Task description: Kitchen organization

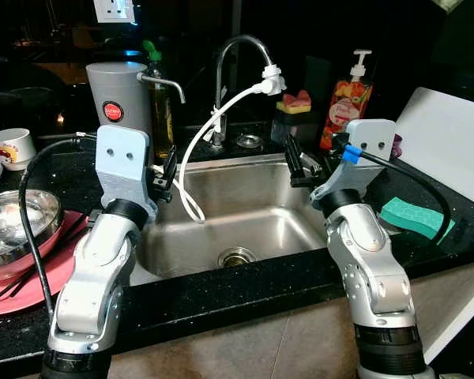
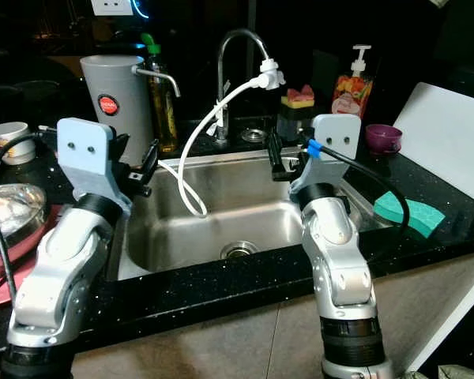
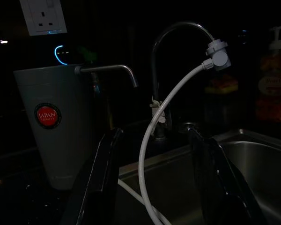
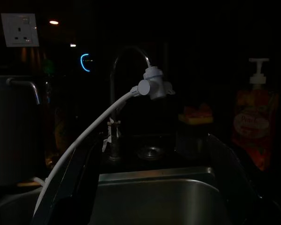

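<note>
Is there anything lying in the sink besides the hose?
No, the sink holds just the white hose dangling from the tap; its basin is otherwise bare.

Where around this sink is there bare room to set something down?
Free: the sink floor around the drain, beside the white hose, and the black counter near the green sponge. Crowded: left counter with steel bowl on pink mat, and the back ledge with soap bottle.

The sink (image 1: 276, 237) lies in the counter (image 1: 221, 296), faucet (image 1: 237, 47) behind it, bowl (image 1: 16, 229) left, sponge (image 1: 415, 217) right
</note>
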`<state>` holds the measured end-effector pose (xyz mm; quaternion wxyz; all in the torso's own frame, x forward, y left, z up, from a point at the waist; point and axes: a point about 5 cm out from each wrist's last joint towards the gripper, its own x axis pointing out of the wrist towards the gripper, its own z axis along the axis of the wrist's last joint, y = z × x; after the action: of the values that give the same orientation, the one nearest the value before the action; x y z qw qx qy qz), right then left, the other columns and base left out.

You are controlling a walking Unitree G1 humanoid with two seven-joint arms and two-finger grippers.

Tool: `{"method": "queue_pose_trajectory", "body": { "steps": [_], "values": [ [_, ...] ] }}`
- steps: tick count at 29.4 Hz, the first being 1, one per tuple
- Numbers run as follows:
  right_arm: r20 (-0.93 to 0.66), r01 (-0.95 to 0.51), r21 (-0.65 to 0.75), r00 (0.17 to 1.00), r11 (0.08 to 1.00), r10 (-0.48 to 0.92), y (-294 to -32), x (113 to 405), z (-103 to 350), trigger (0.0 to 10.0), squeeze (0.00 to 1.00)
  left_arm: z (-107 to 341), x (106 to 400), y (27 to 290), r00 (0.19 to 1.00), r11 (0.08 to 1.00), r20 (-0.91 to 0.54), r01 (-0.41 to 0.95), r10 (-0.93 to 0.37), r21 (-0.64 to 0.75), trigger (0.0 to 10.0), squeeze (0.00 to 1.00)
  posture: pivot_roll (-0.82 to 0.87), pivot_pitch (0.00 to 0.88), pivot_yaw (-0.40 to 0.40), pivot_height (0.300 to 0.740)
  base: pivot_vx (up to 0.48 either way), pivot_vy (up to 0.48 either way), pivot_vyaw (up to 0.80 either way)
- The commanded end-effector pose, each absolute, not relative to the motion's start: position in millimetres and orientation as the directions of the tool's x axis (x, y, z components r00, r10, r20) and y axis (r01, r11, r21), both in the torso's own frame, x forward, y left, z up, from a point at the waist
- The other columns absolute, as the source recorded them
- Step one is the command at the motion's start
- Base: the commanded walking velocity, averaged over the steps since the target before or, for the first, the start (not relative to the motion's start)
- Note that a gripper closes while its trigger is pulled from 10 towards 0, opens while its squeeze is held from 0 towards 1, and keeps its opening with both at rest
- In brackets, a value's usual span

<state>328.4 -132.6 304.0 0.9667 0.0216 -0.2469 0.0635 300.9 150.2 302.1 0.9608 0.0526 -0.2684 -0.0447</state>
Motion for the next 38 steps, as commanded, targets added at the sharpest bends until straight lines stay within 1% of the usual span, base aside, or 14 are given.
{"method": "queue_pose_trajectory", "body": {
  "steps": [1, 25, 26, 38],
  "values": [
    [0.468, -0.137, 0.02, 0.877, 0.99, 0.112, -132.3, 328.0, 300.5, 10.0, 0.0, 300.8, 300.5, 148.7, 0.856, 0.989, 0.502, 0.062, -0.121, 0.132, 10.0, 0.0, 0.07, 0.073, -0.051, 0.74, 0.0, 0.0, 0.0],
    [0.47, -0.134, 0.024, 0.876, 0.991, 0.107, -132.4, 327.6, 301.1, 10.0, 0.0, 302.3, 299.8, 147.6, 0.855, 0.989, 0.503, 0.066, -0.126, 0.136, 10.0, 0.0, 0.08, 0.078, -0.048, 0.74, 0.0, 0.0, 0.0],
    [0.47, -0.134, 0.024, 0.876, 0.991, 0.107, -132.2, 327.6, 301.0, 10.0, 0.0, 302.1, 299.8, 147.8, 0.855, 0.989, 0.503, 0.066, -0.126, 0.136, 10.0, 0.0, 0.1, 0.079, -0.042, 0.74, 0.0, 0.0, 0.0],
    [0.473, -0.14, 0.018, 0.874, 0.99, 0.114, -130.9, 329.5, 302.7, 10.0, 0.0, 301.2, 299.6, 147.3, 0.855, 0.989, 0.505, 0.064, -0.121, 0.13, 10.0, 0.0, 0.11, 0.079, -0.059, 0.74, 0.0, 0.0, 0.0]
  ]
}}
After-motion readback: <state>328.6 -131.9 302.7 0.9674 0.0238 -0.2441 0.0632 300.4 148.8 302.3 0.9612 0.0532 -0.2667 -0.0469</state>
